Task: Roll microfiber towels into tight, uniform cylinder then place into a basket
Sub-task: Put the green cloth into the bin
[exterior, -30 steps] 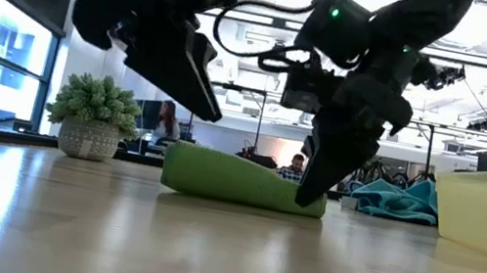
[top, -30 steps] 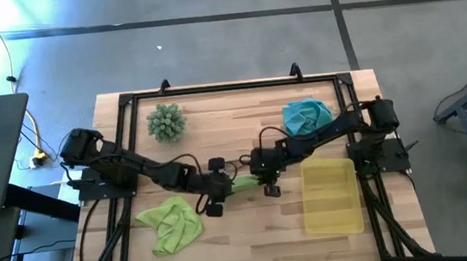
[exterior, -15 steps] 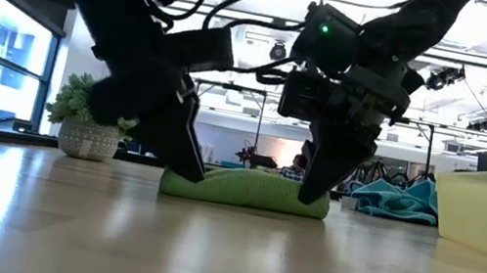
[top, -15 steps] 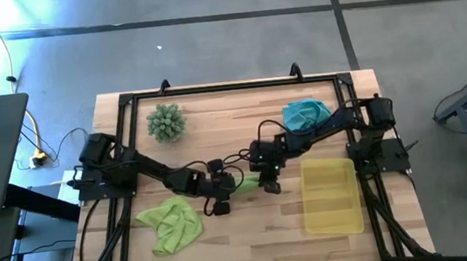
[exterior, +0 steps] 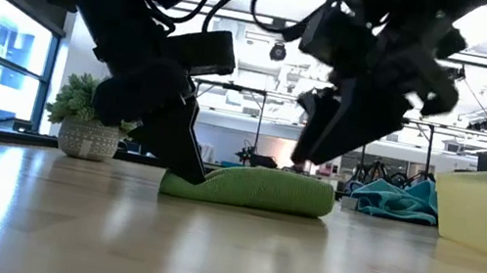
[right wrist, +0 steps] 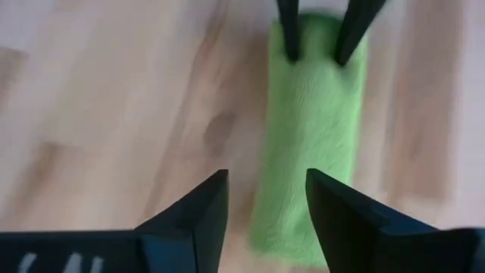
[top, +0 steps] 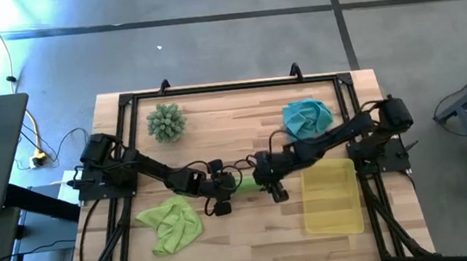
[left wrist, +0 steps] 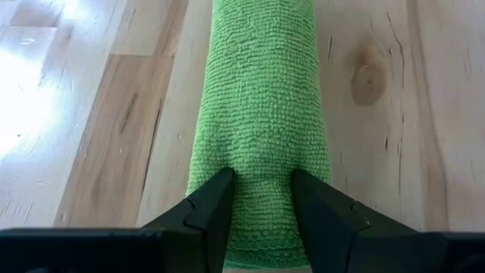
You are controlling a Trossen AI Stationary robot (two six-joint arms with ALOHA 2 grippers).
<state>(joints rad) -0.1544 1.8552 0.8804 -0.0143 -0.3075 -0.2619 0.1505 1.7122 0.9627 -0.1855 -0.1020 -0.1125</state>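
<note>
Centrally on the wooden table (top: 227, 235) lies a rolled lime-green towel (exterior: 250, 186), a neat cylinder resting flat on the wood between the two grippers. The left gripper (left wrist: 261, 201) is down at one end of the roll, its fingers (left wrist: 212, 208) pressed into the cloth on either side, clamped on the towel. In the low view it reaches the tabletop at that end of the roll (exterior: 183, 151).

The right gripper (right wrist: 261, 201) is at the other end, lifted off the roll; its fingers stand apart with nothing between them, and its wrist view looks down on the green cylinder (right wrist: 311, 159) with the left gripper's fingers (right wrist: 288, 34) at the far end. In the low view it hangs just above the roll's end (exterior: 329, 131), clear of the cloth. From above, both grippers meet near the table's middle, left (top: 220, 188) and right (top: 266, 179), with the roll (top: 245, 182) showing between them.

A second lime-green towel (top: 171, 225) lies loosely crumpled near the front edge on the left arm's side, well apart from the roll. The teal towel (top: 307, 116) sits bunched at the back on the right arm's side. The yellow basket (top: 331, 195) rests on the right arm's side, just beside the right gripper, holding no towel. A spiky green plant ball (top: 166, 122) stands at the back on the left arm's side.
</note>
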